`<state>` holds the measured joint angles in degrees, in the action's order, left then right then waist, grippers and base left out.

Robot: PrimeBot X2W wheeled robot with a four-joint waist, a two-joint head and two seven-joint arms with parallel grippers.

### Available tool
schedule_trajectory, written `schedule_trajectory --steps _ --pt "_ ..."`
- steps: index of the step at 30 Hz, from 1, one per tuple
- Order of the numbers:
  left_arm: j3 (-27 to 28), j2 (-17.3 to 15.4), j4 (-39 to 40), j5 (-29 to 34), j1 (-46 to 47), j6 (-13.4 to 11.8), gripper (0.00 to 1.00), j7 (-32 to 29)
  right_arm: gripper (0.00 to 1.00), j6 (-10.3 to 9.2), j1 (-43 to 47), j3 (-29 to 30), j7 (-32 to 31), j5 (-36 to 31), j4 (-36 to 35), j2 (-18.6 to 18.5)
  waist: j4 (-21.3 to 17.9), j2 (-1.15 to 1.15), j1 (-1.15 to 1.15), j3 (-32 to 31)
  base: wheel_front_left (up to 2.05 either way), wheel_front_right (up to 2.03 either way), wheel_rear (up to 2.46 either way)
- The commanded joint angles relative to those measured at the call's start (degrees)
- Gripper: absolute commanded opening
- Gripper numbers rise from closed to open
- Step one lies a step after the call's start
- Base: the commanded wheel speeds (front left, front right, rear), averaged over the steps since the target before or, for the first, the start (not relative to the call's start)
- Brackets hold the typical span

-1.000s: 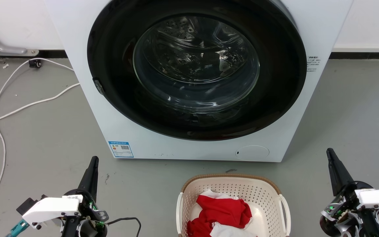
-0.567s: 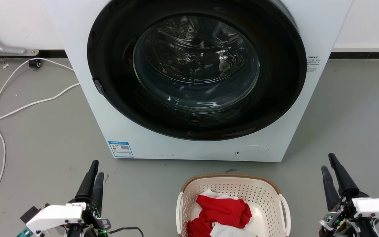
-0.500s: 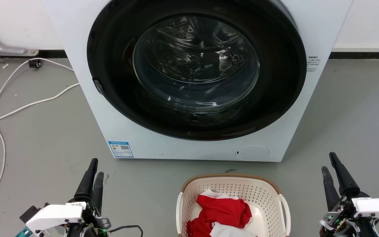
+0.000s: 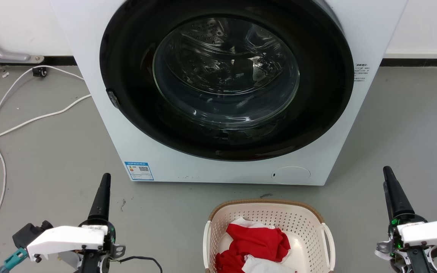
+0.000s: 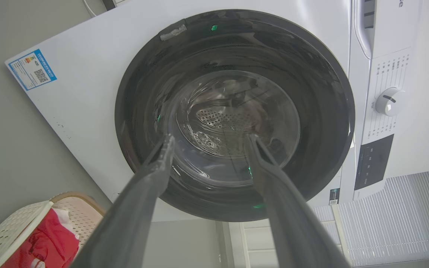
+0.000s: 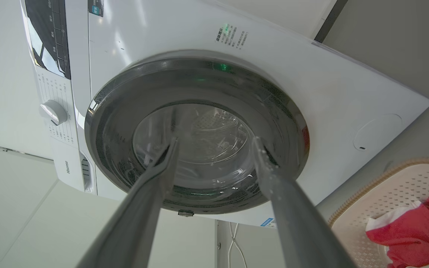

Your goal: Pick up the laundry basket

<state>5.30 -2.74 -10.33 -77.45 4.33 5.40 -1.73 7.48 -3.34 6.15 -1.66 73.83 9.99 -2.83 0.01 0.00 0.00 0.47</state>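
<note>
Seemingly lengthwise toward washer (image 4: pixel 222 172), laundry basket (image 4: pixel 264 217) mouth-up between left gripper (image 4: pixel 106 178) and right gripper (image 4: pixel 387 170); both with jaws apart.

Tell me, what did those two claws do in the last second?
The left gripper and the right gripper each twisted briefly at the wrist and opened its jaws. Both are open, holding nothing. The laundry basket and its red cloth stayed put.

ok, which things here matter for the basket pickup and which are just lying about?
Job:
- laundry basket, with its white side handles
- left gripper, right gripper, both open, either side of it

Lying about:
- washing machine, door shut
- white cables on the floor
- red and white clothes, inside the basket
</note>
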Motion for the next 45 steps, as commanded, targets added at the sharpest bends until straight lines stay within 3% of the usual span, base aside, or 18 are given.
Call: schedule_trajectory --steps 1,16,45 --pt "-0.44 -0.15 1.61 2.0 0.52 -0.39 1.0 0.6 1.0 0.02 -0.17 -0.23 0.54 -2.48 -1.67 -0.15 0.0 0.0 0.0 0.01 0.0 0.0 0.0" --pt "-5.33 -0.16 4.37 21.42 -0.34 -5.39 1.0 4.04 1.0 0.02 1.91 -2.66 3.99 -23.76 -5.6 -0.15 0.13 0.0 0.0 0.04 0.0 0.0 0.0" --pt "-10.13 -0.38 6.42 45.1 -2.18 -9.07 1.0 9.36 1.0 0.02 5.21 -3.71 9.33 -49.34 -9.15 -0.13 0.22 0.0 0.0 0.16 0.0 0.0 0.0"
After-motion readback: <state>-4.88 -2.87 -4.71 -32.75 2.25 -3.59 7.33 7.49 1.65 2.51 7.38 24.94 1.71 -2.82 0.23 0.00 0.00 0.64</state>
